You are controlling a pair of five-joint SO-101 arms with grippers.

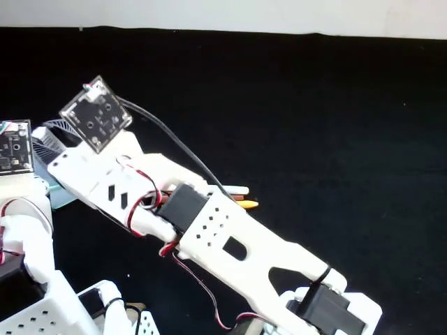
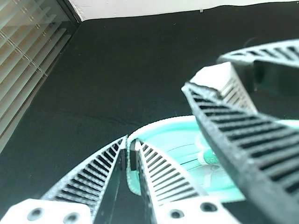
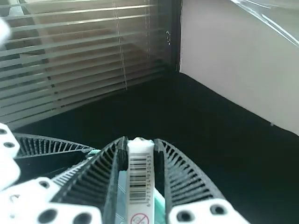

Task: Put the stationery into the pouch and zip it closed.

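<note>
Left gripper (image 2: 131, 157) is clamped on the pouch (image 2: 168, 140) rim, probably to keep the mouth open. Right gripper (image 3: 139, 143) is closed on a white barcoded stick (image 3: 138, 172), held over the pouch for drop-in. Pens (image 1: 244, 204) lie off to the pouch's side, not yet loaded.

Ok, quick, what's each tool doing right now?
Left tool: shut on the rim of the pouch.
Right tool: shut on a white barcoded stick.

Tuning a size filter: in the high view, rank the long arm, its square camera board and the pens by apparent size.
1. long arm
2. camera board, raised nearer the camera, so flattered
3. pens, mostly hidden behind the arm
</note>
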